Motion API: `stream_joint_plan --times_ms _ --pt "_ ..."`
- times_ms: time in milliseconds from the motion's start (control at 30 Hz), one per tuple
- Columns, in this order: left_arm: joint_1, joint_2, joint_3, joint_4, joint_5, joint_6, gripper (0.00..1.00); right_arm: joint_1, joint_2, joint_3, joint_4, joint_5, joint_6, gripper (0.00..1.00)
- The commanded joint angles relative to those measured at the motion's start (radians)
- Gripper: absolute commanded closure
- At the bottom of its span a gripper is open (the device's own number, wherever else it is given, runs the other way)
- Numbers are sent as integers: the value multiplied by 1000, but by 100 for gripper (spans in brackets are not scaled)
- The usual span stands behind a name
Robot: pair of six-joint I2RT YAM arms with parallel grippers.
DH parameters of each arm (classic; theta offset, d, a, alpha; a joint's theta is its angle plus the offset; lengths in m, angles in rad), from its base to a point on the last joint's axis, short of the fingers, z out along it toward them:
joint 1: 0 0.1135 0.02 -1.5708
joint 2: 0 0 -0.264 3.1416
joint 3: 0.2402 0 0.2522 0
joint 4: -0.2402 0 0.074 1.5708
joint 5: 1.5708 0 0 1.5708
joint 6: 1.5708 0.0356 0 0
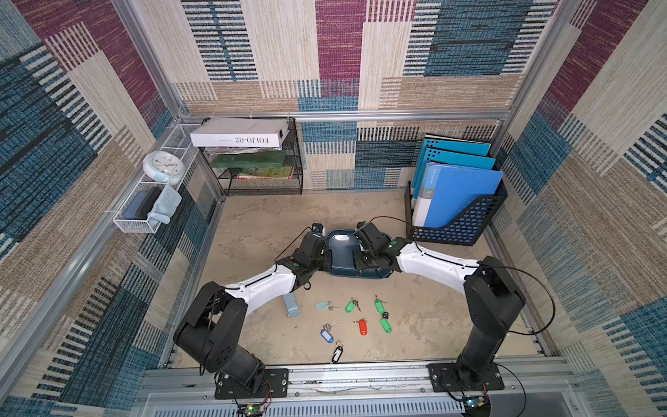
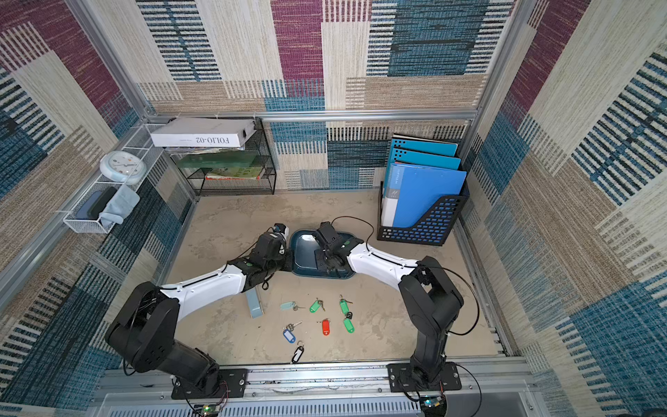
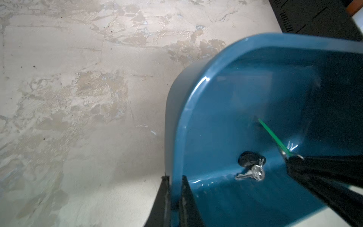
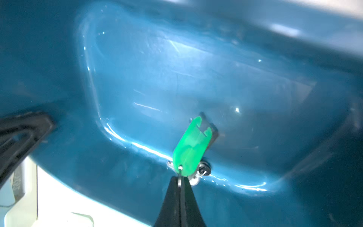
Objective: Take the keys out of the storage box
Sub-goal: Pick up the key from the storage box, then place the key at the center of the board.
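Keys (image 1: 362,326) lay mostly out on the counter (image 1: 433,325), near the storage box (image 1: 343,252). Inside it, your right gripper (image 4: 179,179) had its jaws clamped on the ring of the green-tagged key (image 4: 189,149); a black-tagged key (image 3: 251,160) lay close by, untouched. Your left gripper (image 3: 174,182) had its jaws pinched on the box wall, apparently to steady it against the lift.

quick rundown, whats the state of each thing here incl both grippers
left gripper, shut on storage box rim
right gripper, shut on green-tagged key by its ring
storage box, on the table, held by rim
green-tagged key, pinched, inside the box
black-tagged key, loose in the box
seven keys, loose on the table
pale blue case, lying on table
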Motion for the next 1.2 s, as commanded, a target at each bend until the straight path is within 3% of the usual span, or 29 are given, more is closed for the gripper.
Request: stream_joint_plan --times_ms 0,200,333,433,700,833,1167 --pt "0 6 8 -23 -18 -9 100 1 -31 -6 7 -8 -18 100" --pt "0 1 11 -30 -24 -15 100 1 -134 -51 25 -88 -79 100" --pt "-1 2 12 -33 -33 -18 100 2 -260 -132 39 -252 -179 100" --pt "-1 6 14 -35 -37 -21 100 3 -356 -204 24 -289 -167 100" --pt "0 7 19 -37 -35 -29 100 62 -539 -369 14 -597 -164 100" --pt "-1 7 21 -36 -38 -34 100 111 -563 -448 -24 -714 -133 100" --pt "-1 14 17 -29 -38 -56 100 234 -500 -560 -97 -750 -44 100"
